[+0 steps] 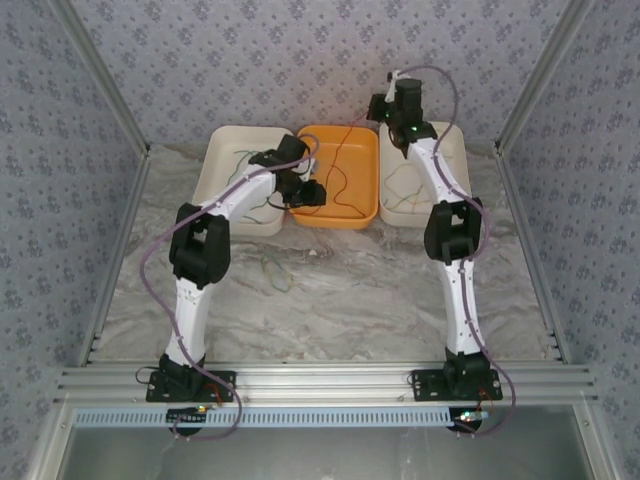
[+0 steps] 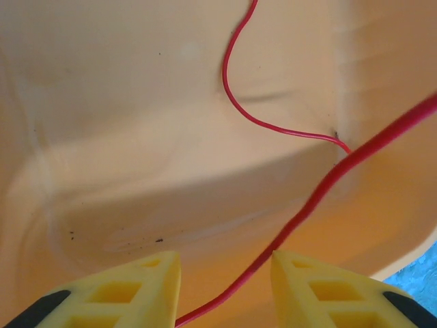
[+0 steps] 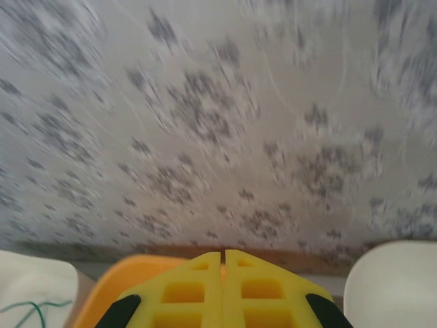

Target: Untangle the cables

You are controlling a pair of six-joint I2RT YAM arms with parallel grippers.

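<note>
Red cable (image 2: pixel 300 213) betw spread L jaws; R jaws closed.

Smooth orange plastic tray (image 2: pixel 136 102)

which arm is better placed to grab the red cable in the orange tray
Left. The left gripper hangs open in the orange tray, the red cable running between its fingers. The right gripper is shut, raised, facing the wall.

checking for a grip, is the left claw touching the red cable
Cannot tell. In the left wrist view the red cable passes through the open left claw, close to one finger, with no plain contact or gap.
</note>
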